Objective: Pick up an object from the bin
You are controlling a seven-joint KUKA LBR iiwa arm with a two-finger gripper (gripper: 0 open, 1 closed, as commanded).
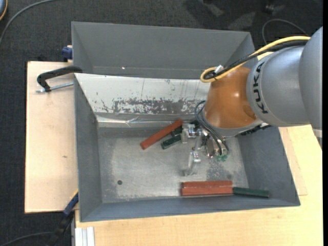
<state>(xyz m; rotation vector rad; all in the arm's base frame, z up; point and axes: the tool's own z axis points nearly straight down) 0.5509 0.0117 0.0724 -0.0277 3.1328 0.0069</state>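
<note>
Gripper (197,155), state unreadable, hovers just behind flat red-brown bar with green handle (206,188); offset risks an empty grasp.

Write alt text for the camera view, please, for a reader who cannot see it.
The gripper hangs low over the middle of a grey metal bin, its arm coming in from the right. Just left of it lie a slanted red bar and a dark green piece; a red block and a green stick lie along the near wall.
</note>
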